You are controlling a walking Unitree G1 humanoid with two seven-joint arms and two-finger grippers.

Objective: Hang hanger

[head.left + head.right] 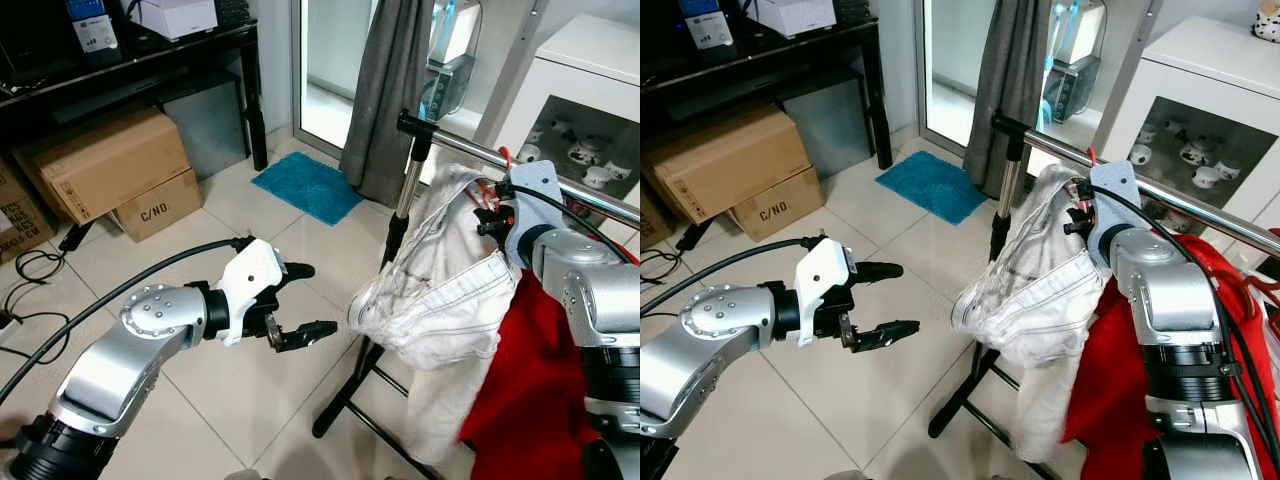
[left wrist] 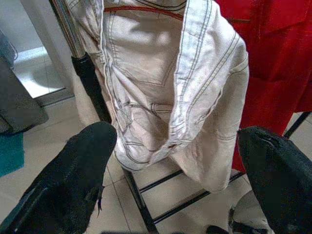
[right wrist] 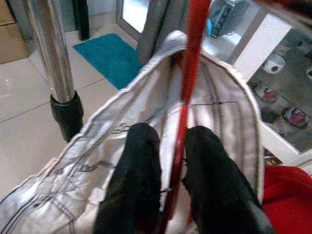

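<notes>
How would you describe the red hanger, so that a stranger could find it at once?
Start at the chrome clothes rail on the robot's right. A white garment hangs there beside a red cloth. The red hanger is the thin red rod inside the white garment, pinched between the right gripper fingers.

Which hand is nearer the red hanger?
Right. The right hand is shut on the red hanger up at the rail. The left hand hangs open beside the white garment, apart from it.

Red hanger (image 3: 186,92) upright, carrying white jeans (image 1: 440,300), draped just beside chrome rail (image 1: 520,165).
</notes>
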